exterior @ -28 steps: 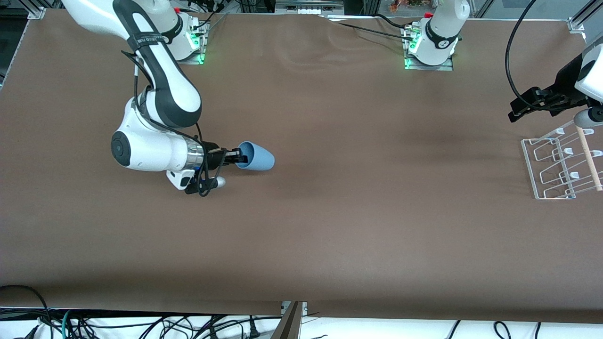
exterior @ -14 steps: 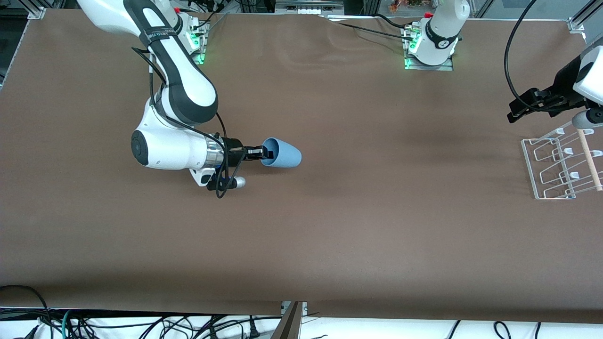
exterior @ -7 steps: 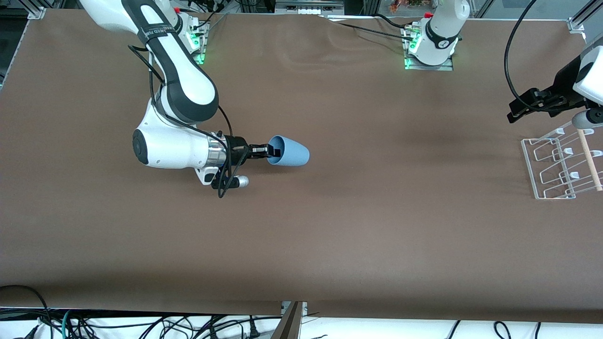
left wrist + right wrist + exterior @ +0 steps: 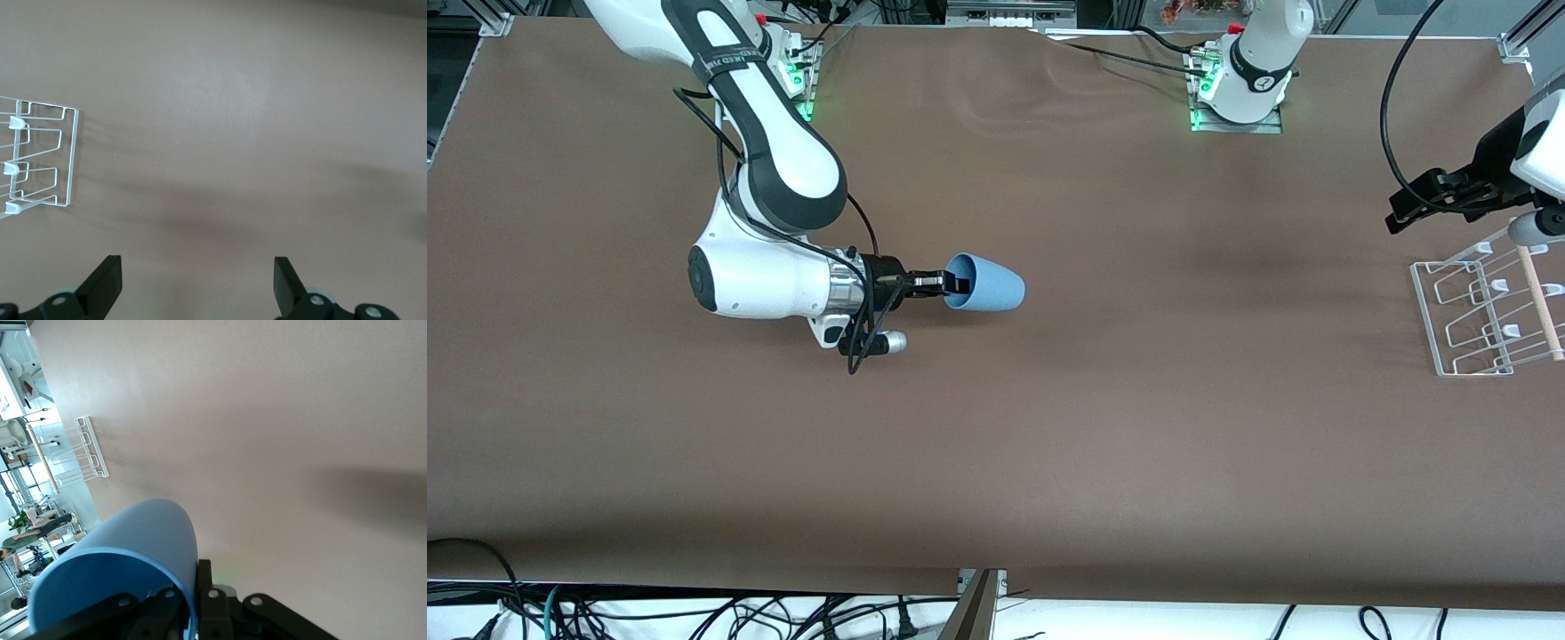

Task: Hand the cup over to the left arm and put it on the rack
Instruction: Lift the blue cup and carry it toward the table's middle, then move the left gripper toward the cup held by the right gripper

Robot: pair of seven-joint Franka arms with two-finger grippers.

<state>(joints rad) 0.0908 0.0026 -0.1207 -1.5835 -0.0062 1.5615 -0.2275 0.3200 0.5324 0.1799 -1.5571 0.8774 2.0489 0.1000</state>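
The light-blue cup [image 4: 989,284] lies on its side in the air, its closed end pointing toward the left arm's end of the table. My right gripper [image 4: 953,284] is shut on its rim, one finger inside the mouth and one outside. The right wrist view shows the cup [image 4: 133,547] with the rim pinched in the right gripper [image 4: 193,597]. My left gripper [image 4: 1400,213] hangs open over the table beside the white wire rack [image 4: 1485,311]. In the left wrist view the left gripper [image 4: 197,287] holds nothing, and the rack [image 4: 40,157] lies off to one side.
A pale wooden rod [image 4: 1538,298] runs along the rack's top. A thick black cable [image 4: 1392,98] loops above the left gripper. The brown table [image 4: 1138,427] stretches between cup and rack. The rack [image 4: 80,453] also shows small in the right wrist view.
My right arm has carried the cup steadily toward the left arm's end of the table, still shut on its rim. The left arm has stayed where it was.
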